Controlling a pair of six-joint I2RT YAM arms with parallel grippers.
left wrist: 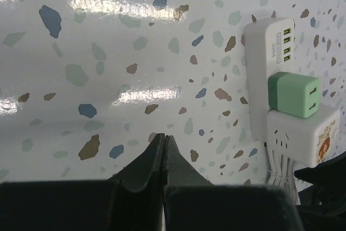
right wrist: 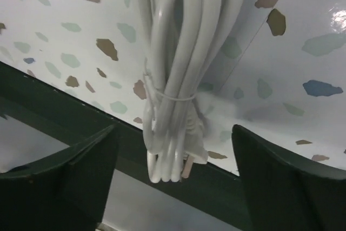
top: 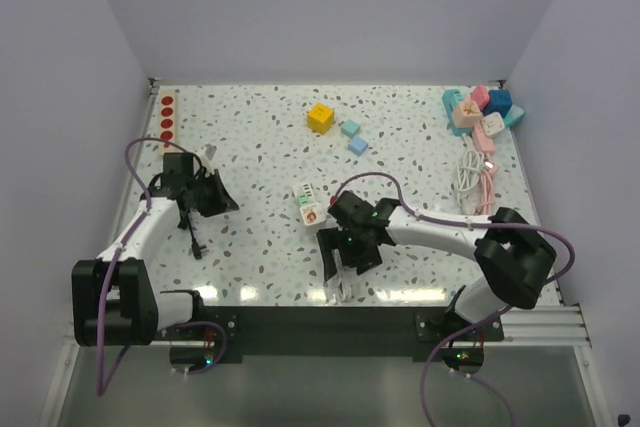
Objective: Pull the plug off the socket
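The speckled table fills the scene between pale walls. The left arm reaches up the left side. The right arm bends in from the near right toward the middle.

The left gripper hangs over bare table on the left, well apart from the task's things. Its fingers are clenched tip to tip with nothing between them. The right gripper hovers at the near edge of the table, its fingers spread wide and released. In the right wrist view they stand on either side of the cable bundle without touching it.

At the far right corner sits a heap of pink and teal adapters, with loose coiled cords just near it. A red strip lies along the far left edge.

The white power strip lies near the middle of the table, just far-left of the right gripper. Its white cable is tied into the bundle, which runs to the near edge and hangs over the dark rail there.

The green plug is seated in the strip about midway along it. A white cube adapter with an orange mark touches it on the near side.

A yellow block and two pale blue blocks lie farther back.
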